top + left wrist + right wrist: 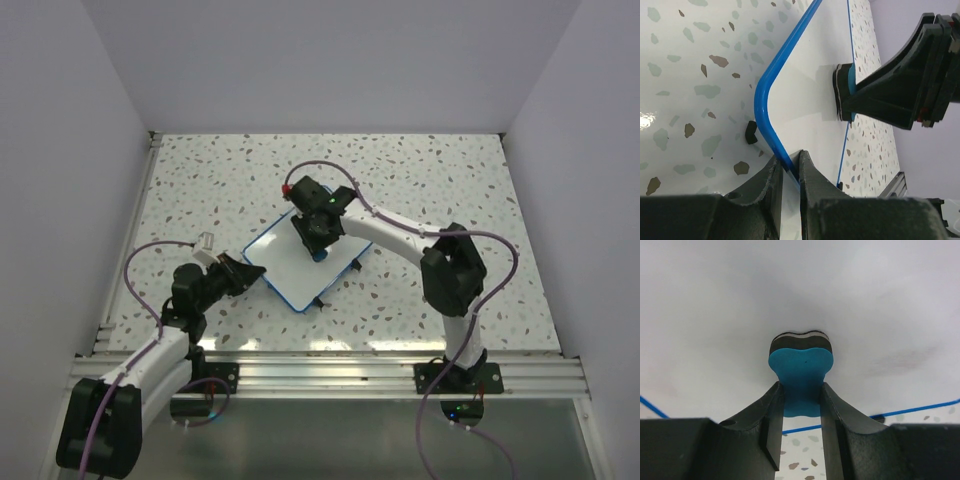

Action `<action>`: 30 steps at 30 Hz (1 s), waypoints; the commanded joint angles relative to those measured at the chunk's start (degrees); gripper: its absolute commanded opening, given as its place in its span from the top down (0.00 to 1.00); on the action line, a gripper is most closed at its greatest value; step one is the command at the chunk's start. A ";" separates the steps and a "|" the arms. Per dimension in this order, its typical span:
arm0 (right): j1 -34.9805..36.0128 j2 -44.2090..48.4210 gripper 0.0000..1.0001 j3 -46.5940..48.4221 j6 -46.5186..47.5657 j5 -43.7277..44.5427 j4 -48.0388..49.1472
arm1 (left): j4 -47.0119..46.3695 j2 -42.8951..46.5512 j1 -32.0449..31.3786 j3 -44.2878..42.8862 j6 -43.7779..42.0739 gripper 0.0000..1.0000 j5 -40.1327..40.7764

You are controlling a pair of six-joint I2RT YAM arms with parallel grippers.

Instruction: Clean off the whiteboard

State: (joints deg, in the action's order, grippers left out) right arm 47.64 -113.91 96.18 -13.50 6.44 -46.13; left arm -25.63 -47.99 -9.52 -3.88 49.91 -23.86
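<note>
- Whiteboard (288,272) lies flat and diagonal, mid-tabletop (430,180).
- My left fingers (771,180) are clenched on its blue rim beside a corner; the arm is low, reaching in.
- My right fingers (771,410) clamp the blue eraser (801,362) against the board; the arm is arched, wrist pointing down.

- Whiteboard (285,272) lies flat on table (430,170).
- Eraser (801,357) sits on whiteboard, gripped between the fingers of right gripper (801,395).
- Left gripper (790,165) clamps whiteboard's left edge, beside 1 corner.
</note>
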 commanded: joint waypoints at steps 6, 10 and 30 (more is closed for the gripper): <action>9.40 2.82 1.00 1.11 -2.59 -2.39 2.36 | 4.01 -0.97 -0.41 7.13 -6.14 1.00 1.27; 8.88 2.99 1.00 1.02 -2.06 1.03 2.36 | 4.01 -0.97 -0.50 7.04 -6.14 1.00 0.92; -11.94 2.73 1.00 -5.22 2.51 2.79 7.02 | 3.83 -1.41 -0.41 6.78 -6.32 1.00 0.74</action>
State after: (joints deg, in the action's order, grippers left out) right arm 37.30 -111.24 89.67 -12.93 6.90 -40.62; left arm -25.76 -48.45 -9.52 -3.88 49.91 -23.83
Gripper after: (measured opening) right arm 0.342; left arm 0.179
